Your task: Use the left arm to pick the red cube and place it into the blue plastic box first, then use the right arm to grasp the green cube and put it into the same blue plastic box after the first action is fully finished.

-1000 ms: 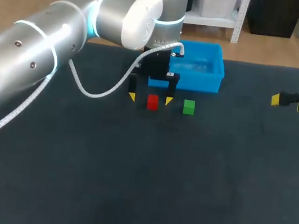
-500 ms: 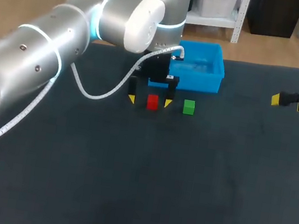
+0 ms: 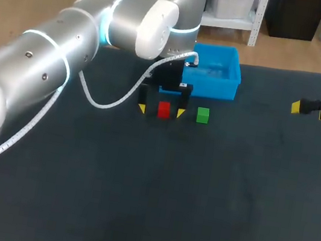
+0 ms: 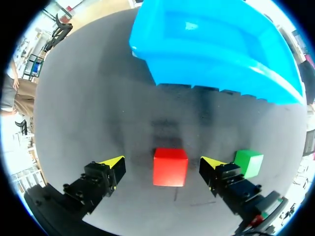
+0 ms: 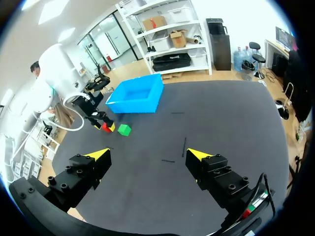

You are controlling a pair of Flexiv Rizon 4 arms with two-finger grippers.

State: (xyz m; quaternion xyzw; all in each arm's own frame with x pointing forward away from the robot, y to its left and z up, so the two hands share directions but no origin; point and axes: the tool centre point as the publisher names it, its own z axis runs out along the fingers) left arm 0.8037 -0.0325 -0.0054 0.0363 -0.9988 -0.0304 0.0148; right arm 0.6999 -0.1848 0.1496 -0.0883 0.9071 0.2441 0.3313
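The red cube (image 4: pixel 170 166) sits flat on the worktop (image 3: pixel 138 184), one face up; being a cube it has no long axis, and its sides look roughly square to the near wall of the blue plastic box (image 3: pixel 211 89) just behind it; the green cube (image 3: pixel 203 115) rests near it on the right, apart from it, in the same row before the box. The worktop is a dark, matte sheet; both cubes lie on it, neither in the box. The left claw (image 3: pixel 161 109) is down around the red cube, yellow tips spread wide, one on each side with a gap showing between each tip and the cube; nothing is gripped. A white cable (image 3: pixel 109 97) loops off the left arm (image 3: pixel 66 63). The right claw (image 5: pixel 148 155) hangs over the worktop's right side, fingers wide and holding nothing, well apart from cubes and box.
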